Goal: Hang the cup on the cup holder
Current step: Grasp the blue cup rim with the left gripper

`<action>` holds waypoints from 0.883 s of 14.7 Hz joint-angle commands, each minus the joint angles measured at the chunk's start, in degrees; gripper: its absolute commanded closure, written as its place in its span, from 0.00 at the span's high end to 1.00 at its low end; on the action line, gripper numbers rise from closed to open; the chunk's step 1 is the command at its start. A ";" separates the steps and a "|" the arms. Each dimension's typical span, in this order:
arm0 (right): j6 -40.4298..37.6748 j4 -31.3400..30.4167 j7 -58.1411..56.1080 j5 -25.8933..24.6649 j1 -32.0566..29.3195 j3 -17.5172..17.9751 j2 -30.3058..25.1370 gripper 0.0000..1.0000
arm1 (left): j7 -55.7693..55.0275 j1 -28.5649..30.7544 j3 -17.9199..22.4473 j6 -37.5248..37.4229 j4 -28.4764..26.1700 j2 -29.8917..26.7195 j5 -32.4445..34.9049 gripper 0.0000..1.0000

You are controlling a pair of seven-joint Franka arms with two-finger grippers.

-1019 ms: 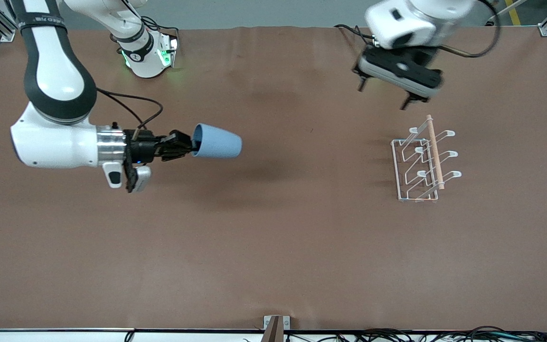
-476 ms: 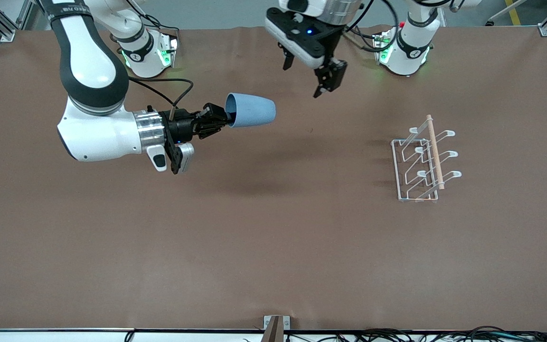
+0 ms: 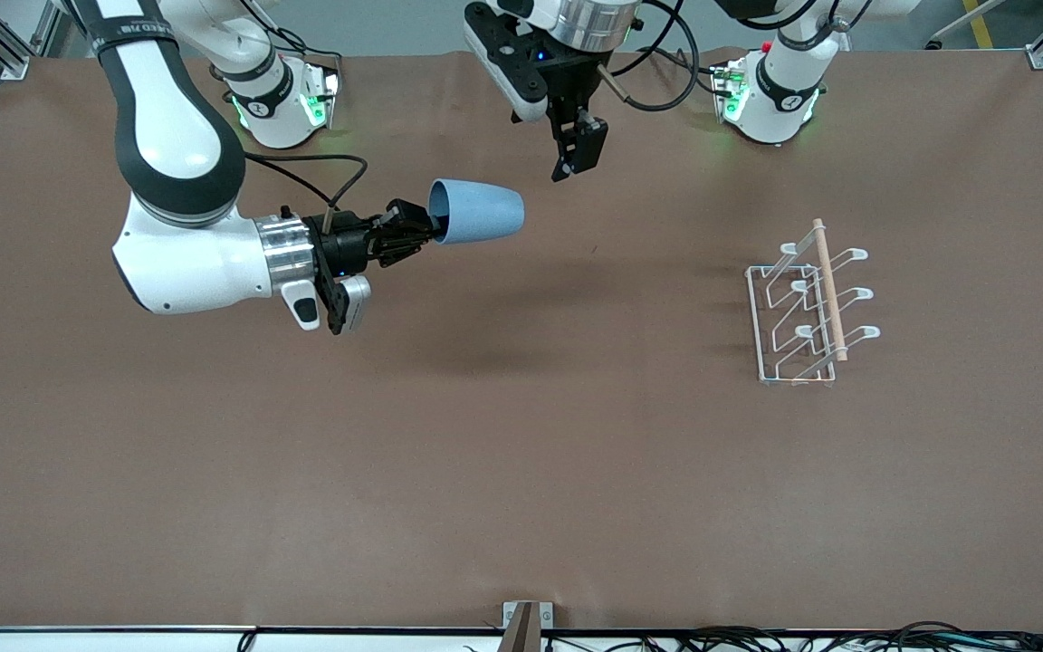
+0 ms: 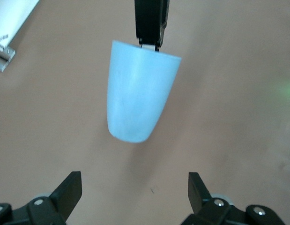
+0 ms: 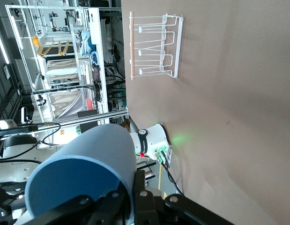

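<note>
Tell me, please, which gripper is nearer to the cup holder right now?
Left. The left gripper hangs open over the table beside the cup, well short of the cup holder. The right gripper, shut on the cup's rim, is farther off, toward the right arm's end.

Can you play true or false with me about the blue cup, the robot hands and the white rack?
1. The right gripper holds the cup by its rim, up in the air. True.
2. The cup hangs on the cup holder. False: the cup holder has nothing on it.
3. The left gripper is open. True.
4. The cup stands upright. False: it lies sideways, its base pointing toward the left arm's end of the table.
5. The left gripper grips the cup. False: it is apart from it.
</note>
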 commanded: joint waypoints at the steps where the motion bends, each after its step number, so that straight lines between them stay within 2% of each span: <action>1: -1.89 0.33 -0.93 1.51 -0.29 -0.15 0.15 0.04 | 3.05 -0.22 -0.15 2.80 0.33 2.36 1.57 1.00; 5: -1.98 0.42 -1.19 1.43 -0.20 -0.15 0.06 0.04 | 3.14 -1.62 -0.15 6.23 0.33 5.61 3.77 1.00; 13: -3.57 0.42 -3.66 1.51 -0.20 -0.15 0.06 0.04 | 3.14 -3.03 -0.15 9.13 0.07 7.72 3.77 1.00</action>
